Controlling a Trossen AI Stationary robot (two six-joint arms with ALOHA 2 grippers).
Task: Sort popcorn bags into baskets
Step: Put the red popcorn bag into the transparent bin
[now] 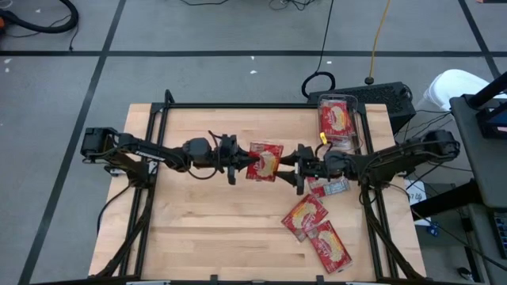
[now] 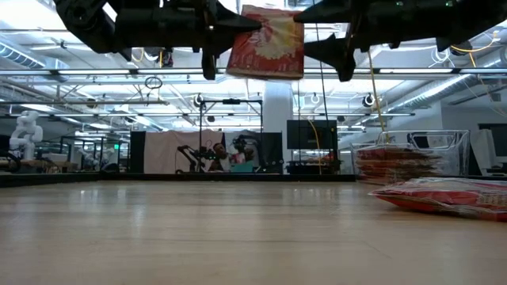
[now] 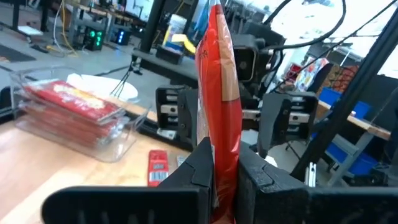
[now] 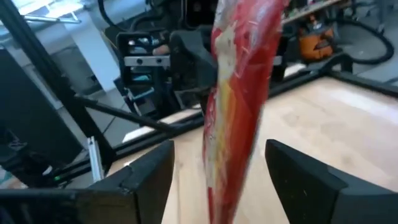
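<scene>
Packet (image 1: 264, 161) midair, tub (image 1: 341, 123) nearby, loose packets (image 1: 317, 229)

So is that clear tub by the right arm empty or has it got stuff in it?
Not empty. The clear tub already holds a stack of red popcorn bags, seen through its wall.

glossy red film popcorn bag (image 1: 264, 161); clear smooth plastic basket (image 1: 353, 102); pale matt wooden table (image 1: 214, 229).
</scene>
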